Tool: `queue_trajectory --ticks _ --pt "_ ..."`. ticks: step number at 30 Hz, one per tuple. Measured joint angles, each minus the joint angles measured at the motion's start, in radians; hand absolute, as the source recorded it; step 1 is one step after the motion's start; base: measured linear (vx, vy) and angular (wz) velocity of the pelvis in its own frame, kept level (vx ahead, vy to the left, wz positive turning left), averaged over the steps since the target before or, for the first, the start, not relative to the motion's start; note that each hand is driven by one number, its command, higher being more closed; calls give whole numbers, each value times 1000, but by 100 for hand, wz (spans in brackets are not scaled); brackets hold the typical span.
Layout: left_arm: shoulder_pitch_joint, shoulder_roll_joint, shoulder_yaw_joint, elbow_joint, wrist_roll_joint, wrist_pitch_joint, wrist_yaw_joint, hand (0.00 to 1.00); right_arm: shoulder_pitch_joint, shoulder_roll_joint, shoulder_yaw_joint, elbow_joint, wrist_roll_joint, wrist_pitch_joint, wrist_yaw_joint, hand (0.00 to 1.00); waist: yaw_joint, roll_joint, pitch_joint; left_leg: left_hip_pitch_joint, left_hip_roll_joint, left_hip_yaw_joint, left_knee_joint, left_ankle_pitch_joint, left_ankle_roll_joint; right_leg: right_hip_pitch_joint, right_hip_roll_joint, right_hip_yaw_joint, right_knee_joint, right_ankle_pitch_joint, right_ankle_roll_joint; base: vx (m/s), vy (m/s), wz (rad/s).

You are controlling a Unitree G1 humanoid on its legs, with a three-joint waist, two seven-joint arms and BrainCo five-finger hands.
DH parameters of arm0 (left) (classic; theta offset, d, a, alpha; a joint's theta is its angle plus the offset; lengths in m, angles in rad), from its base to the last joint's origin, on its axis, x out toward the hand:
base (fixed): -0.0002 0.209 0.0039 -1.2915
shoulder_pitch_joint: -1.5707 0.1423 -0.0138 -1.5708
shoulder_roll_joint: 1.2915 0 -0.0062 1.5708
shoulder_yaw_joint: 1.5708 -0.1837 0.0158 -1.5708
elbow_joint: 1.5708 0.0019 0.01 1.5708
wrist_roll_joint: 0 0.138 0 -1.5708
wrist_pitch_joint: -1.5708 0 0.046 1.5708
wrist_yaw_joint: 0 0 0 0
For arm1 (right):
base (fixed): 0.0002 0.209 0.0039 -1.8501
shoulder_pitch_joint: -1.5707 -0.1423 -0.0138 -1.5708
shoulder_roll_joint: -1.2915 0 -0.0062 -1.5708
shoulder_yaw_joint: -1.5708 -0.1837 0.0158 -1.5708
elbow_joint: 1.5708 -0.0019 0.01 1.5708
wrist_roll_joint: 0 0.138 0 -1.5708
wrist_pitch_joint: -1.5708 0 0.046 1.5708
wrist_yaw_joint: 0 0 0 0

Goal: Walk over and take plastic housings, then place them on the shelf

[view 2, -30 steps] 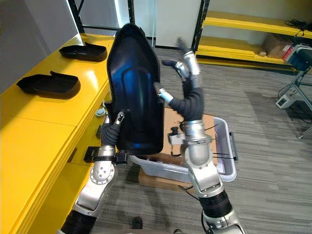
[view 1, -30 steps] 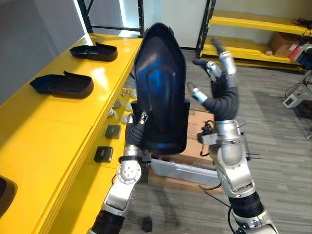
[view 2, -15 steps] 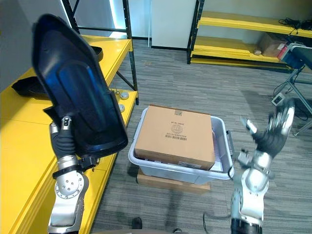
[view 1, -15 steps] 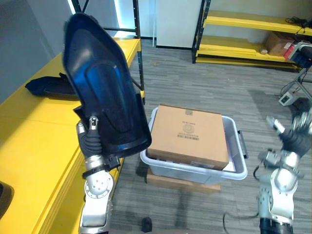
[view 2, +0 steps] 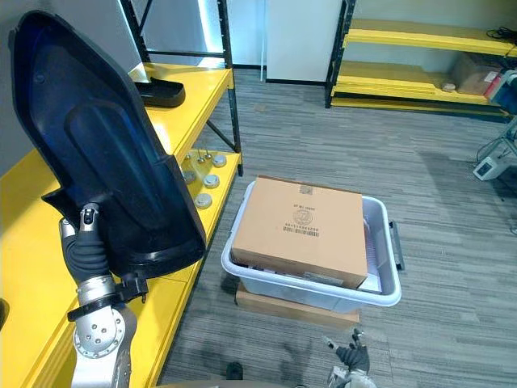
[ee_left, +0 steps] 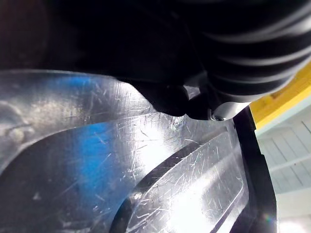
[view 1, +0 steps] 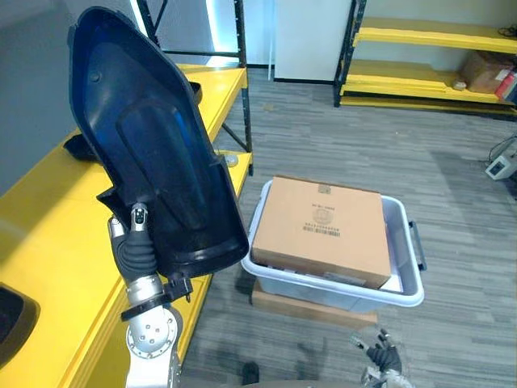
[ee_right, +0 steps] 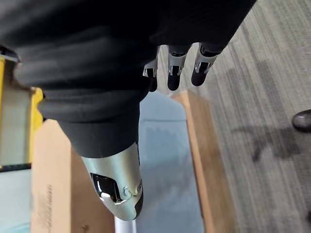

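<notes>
- Grip check: left hand (view 1: 136,252) clamps the lower edge of the big dark housing (view 1: 153,137), thumb pressed on its inner face.
- The housing stands upright above that hand, hollow side towards the camera.
- The yellow shelf (view 1: 48,226) lies below that hand and to its left.
- Right hand (view 1: 381,356) hangs low, fingers (ee_right: 174,68) loose, holding nothing.
- Ahead of the right hand, a cardboard box (view 1: 319,230) sits in a grey bin (view 1: 404,246).

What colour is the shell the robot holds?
The plastic housing is glossy black with blue sheen; left eye view.
</notes>
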Motion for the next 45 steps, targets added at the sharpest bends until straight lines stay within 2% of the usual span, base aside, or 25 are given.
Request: queue_trajectory --ticks 2,6,8,9,10,11,12,14,16,17,18,20,21,22,24,25,26,29,31,32,35,37,40,43,45 --pt "0 0 -8 0 0 -2 0 100 -5 2 9 41 0 10 2 0 11 -8 12 2 -5 -30 0 -1 -2 5 -2 -28 31 -21 0 -40 -37 60" --pt "-12 -11 -95 -4 -11 -2 0 100 -39 -14 59 97 0 28 -5 0 40 -12 59 -79 -56 -200 69 10 -18 14 -42 -235 128 -90 9 -33 -31 145" --pt "-23 -14 -107 -10 -19 -4 1 100 -86 -15 64 97 -8 29 -7 0 54 -4 76 -136 -44 -94 75 -41 9 28 -45 -339 125 -93 10 -72 -20 156" --pt "-32 -16 -109 -10 -19 -6 1 100 -105 -15 65 101 -18 29 -13 0 51 -4 83 -151 -24 -3 88 -61 24 37 -53 -389 120 -90 11 -55 -2 133" --pt "-35 -22 -110 -8 -19 -11 1 100 -124 -23 73 114 -24 29 -22 0 50 -10 93 -185 8 130 113 -68 35 44 -62 -435 121 -91 13 -49 32 155" --pt "-43 -23 -121 -7 -21 -15 1 100 -147 -38 74 125 -35 30 -23 0 51 13 86 -214 61 320 160 -83 55 59 -63 -499 123 -95 20 29 90 167" --pt "-57 -21 -141 -2 -29 -20 0 100 -152 -50 77 125 -41 29 -23 0 47 9 88 -220 102 468 197 -83 55 79 -68 -559 127 -103 38 47 83 151" --pt "-67 -15 -155 2 -39 -41 -2 100 -155 -57 82 126 -48 29 -23 0 50 16 75 -216 115 579 197 -75 51 97 -84 -619 127 -104 55 82 62 115" --pt "-73 -15 -154 2 -42 -54 -11 100 -174 -58 82 126 -69 31 -23 0 67 9 74 -217 60 549 166 -60 66 106 -111 -653 128 -100 67 153 95 75" --pt "-82 -14 -151 5 -53 -53 -21 100 -185 -49 83 137 -78 35 -23 0 70 2 76 -215 30 533 173 -74 87 118 -145 -671 163 -101 65 193 117 59" --pt "-88 -15 -151 7 -56 -53 -22 100 -190 -47 84 142 -82 39 -22 0 71 2 76 -213 22 525 183 -82 97 118 -168 -670 204 -104 61 222 129 59" --pt "-103 -13 -154 16 -59 -53 -22 100 -198 -46 90 144 -98 48 -22 0 68 3 77 -196 6 489 207 -110 113 99 -229 -616 356 -107 -19 198 125 49" --pt "-121 -3 -167 32 -59 -53 -22 100 -200 -44 106 144 -106 52 -21 0 58 3 77 -164 4 451 210 -128 119 60 -248 -466 478 -112 -80 220 120 79" --pt "-141 13 -175 51 -59 -54 -19 100 -203 -38 114 142 -109 50 -20 0 40 5 77 -135 12 419 206 -133 113 11 -189 -261 519 -179 -55 210 100 78" --pt "-157 27 -176 76 -59 -55 -19 100 -209 -33 118 141 -108 48 -21 0 41 7 78 -95 23 389 191 -137 105 -73 -117 -58 508 -244 -47 171 57 53" --pt "-161 28 -177 86 -59 -55 -19 100 -211 -32 119 140 -108 48 -22 0 38 8 79 -81 22 370 189 -139 101 -113 -96 1 493 -257 -40 182 38 74" --pt "-171 29 -191 100 -59 -55 -18 100 -206 -32 119 141 -108 49 -22 0 22 13 82 -67 21 321 193 -141 95 -170 -50 111 469 -264 -42 142 11 89" --pt "-182 33 -218 132 -59 -55 -16 100 -182 -30 121 140 -109 52 -23 0 12 11 83 -39 15 243 220 -154 67 -215 3 260 430 -252 -25 123 -47 113" --pt "-171 42 -229 129 -57 -55 -16 100 -141 -19 123 136 -109 56 -24 0 22 -35 66 -29 -23 194 240 -186 26 -213 -32 267 375 -150 -27 92 -161 99" --pt "-162 32 -225 125 -57 -58 -14 100 -132 -15 125 135 -108 63 -24 0 36 -49 61 -30 -29 176 261 -215 9 -193 -53 244 355 -156 10 84 -227 70" --pt "-112 -1 -227 113 -58 -68 -19 100 -127 -24 125 113 -109 67 -24 0 45 -12 40 -62 57 208 291 -225 -30 -131 -8 147 252 -125 -19 88 -254 69" --pt "-96 -18 -228 112 -58 -69 -19 100 -131 -25 122 98 -108 67 -23 0 48 -3 37 -62 76 193 285 -202 -52 -110 10 110 229 -114 -32 84 -173 51" --pt "-83 -29 -231 111 -60 -67 -21 100 -130 -21 120 82 -108 61 -24 0 47 -6 34 -67 84 146 267 -179 -60 -80 27 60 203 -112 -36 35 -131 44" --pt "-84 -33 -234 111 -59 -63 -24 100 -114 -20 118 82 -107 54 -26 0 44 -22 41 -95 71 84 266 -146 -62 -70 22 -13 196 -113 -37 12 -65 65" --pt "-80 -35 -220 111 -60 -58 -19 100 -99 -17 112 84 -107 53 -29 0 55 -30 46 -108 73 103 253 -144 -60 -70 12 -37 196 -114 -40 -38 0 46"
